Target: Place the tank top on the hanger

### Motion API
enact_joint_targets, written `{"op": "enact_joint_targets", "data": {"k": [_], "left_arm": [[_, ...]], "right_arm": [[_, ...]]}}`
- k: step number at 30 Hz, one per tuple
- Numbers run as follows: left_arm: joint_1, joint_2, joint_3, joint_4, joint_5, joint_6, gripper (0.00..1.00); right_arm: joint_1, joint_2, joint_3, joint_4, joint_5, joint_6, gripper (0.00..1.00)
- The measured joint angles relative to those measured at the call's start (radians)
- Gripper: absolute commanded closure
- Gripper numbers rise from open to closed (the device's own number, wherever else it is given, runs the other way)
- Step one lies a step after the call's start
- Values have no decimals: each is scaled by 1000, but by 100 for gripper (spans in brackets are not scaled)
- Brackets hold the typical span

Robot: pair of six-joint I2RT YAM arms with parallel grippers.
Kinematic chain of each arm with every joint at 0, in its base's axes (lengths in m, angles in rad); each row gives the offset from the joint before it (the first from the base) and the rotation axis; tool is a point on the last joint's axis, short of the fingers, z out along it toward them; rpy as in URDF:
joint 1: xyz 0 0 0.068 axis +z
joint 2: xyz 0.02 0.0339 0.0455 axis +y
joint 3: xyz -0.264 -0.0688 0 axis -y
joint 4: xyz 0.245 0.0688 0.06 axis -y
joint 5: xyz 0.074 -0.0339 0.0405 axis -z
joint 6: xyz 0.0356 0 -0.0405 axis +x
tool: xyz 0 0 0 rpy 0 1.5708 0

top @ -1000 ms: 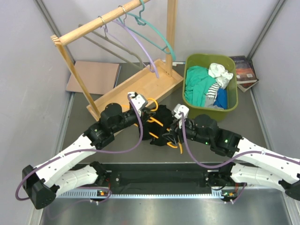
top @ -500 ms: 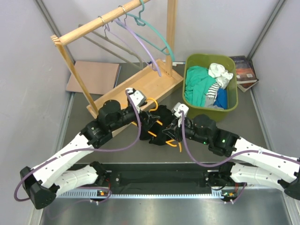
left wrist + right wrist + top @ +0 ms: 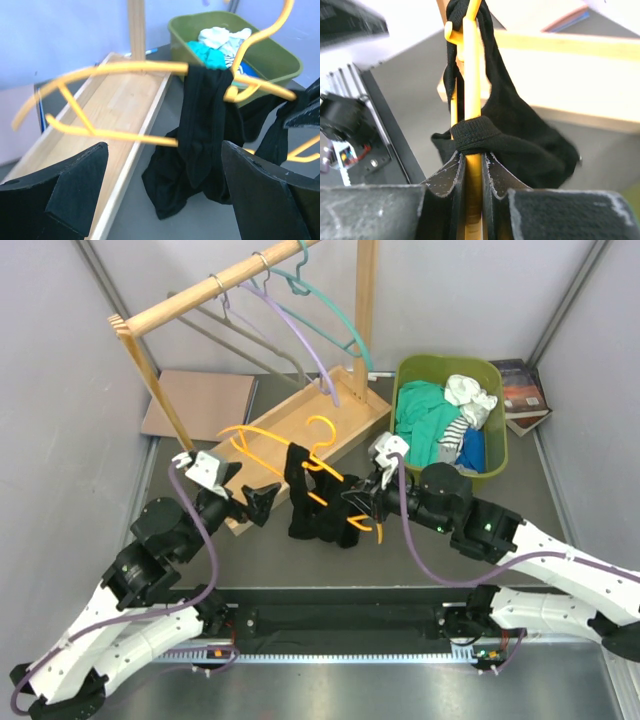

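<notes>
Our right jaws are clamped tight on the orange hanger [image 3: 125,67], while our left jaws gape wide, gripping nothing. The black tank top [image 3: 202,125] is draped over it, its bottom bunched on the counter [image 3: 260,560] beside the wooden rack base [image 3: 300,412].

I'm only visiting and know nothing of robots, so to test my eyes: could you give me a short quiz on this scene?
1. True or false: the left gripper is shut on the thin orange plastic hanger.
2. The small black fabric tank top is: A) in the green plastic tub, B) draped over the hanger, C) on the wooden rail.
3. Fill in: the right gripper is shut on the ____.
Key: 1 false; 2 B; 3 hanger.
</notes>
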Motion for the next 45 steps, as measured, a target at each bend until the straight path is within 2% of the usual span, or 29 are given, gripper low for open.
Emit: {"op": "enact_joint_targets", "data": {"k": [6, 9, 18, 30, 45], "left_arm": [[0, -48, -23, -159, -53, -102, 1], [0, -51, -51, -211, -39, -135, 6], [0, -123, -177, -235, 10, -202, 1], [0, -153, -186, -235, 38, -218, 1], [0, -130, -187, -235, 68, -220, 1]], "right_arm": [[32, 135, 122, 3, -7, -10, 100], [46, 232, 224, -16, -8, -22, 100], [53, 473, 620, -55, 10, -97, 100], [54, 806, 1080, -133, 31, -203, 100], [50, 1011, 1347, -107, 10, -255, 100]]}}
